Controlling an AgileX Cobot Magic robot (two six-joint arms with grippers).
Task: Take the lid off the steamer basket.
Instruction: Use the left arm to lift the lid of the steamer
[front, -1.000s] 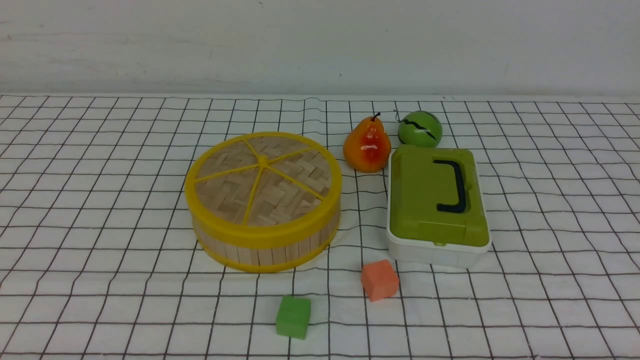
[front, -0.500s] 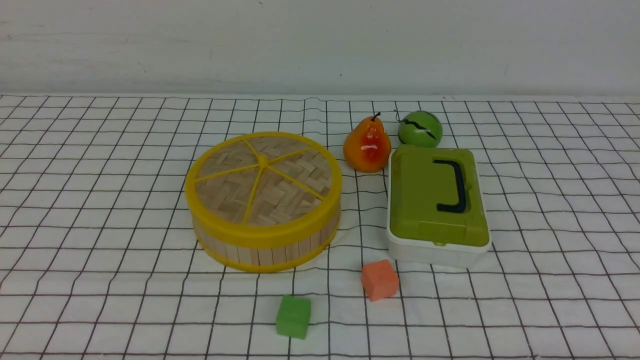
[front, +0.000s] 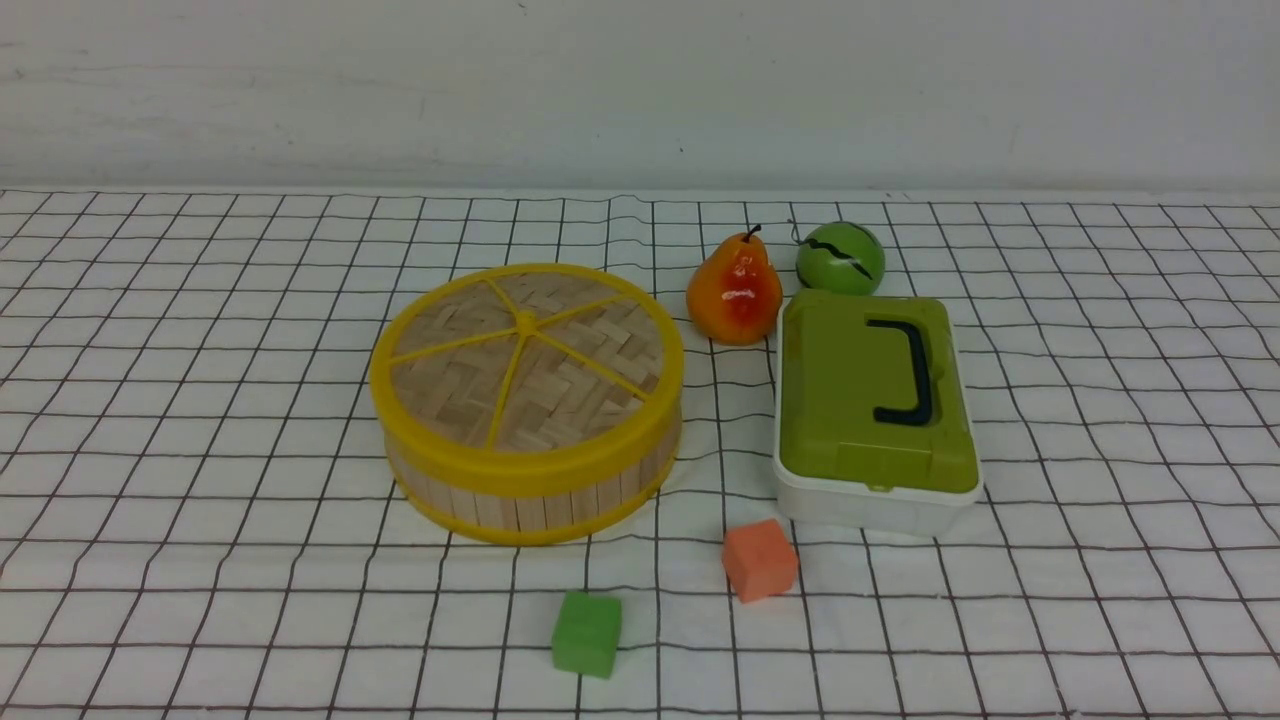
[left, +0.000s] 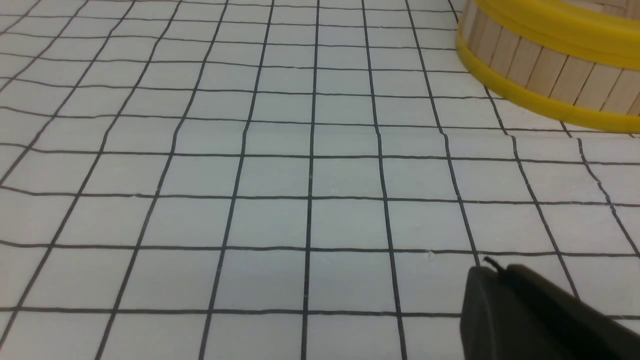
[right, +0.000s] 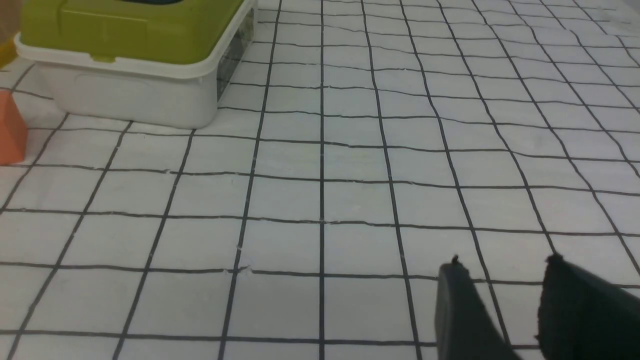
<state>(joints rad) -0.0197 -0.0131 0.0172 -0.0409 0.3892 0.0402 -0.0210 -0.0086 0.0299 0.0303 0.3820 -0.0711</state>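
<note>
The lid (front: 527, 350), a woven bamboo disc with a yellow rim and yellow spokes, sits flat on the steamer basket (front: 530, 495), a round tub of wooden slats, left of the table's middle. Neither gripper shows in the front view. In the left wrist view my left gripper (left: 495, 270) is shut and empty above the cloth, and the basket's slatted wall (left: 545, 67) lies a few grid squares away from it. In the right wrist view my right gripper (right: 502, 265) is open and empty above the cloth, far from the basket.
A white box with a green top and black handle (front: 875, 400) stands right of the basket and shows in the right wrist view (right: 130, 45). A pear (front: 734, 290) and green ball (front: 840, 257) lie behind. An orange cube (front: 760, 560) and green cube (front: 587, 633) lie in front.
</note>
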